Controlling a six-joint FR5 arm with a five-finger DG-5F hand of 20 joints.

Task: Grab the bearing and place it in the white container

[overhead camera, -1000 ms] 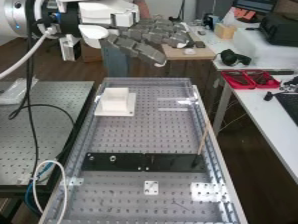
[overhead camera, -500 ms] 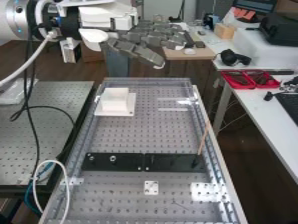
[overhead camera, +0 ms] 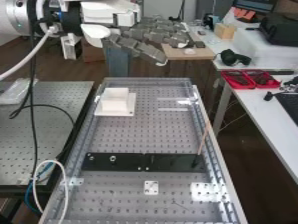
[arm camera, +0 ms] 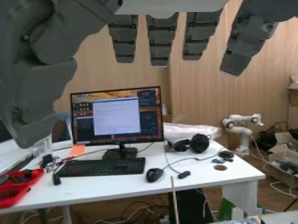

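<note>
Across the table (overhead camera: 169, 197), by the far edge, saw the hand (overhead camera: 138, 47) high, released; found the white container (overhead camera: 115, 99) near the far-left corner, well apart from smaller nut (overhead camera: 91, 158) and larger nut (overhead camera: 113, 158) on black bar (overhead camera: 169, 163).

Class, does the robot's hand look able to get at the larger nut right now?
Probably yes, though it must first travel down to the black bar: the hand is open, nothing covers the larger nut, and the smaller nut beside it seems to leave room.
</note>
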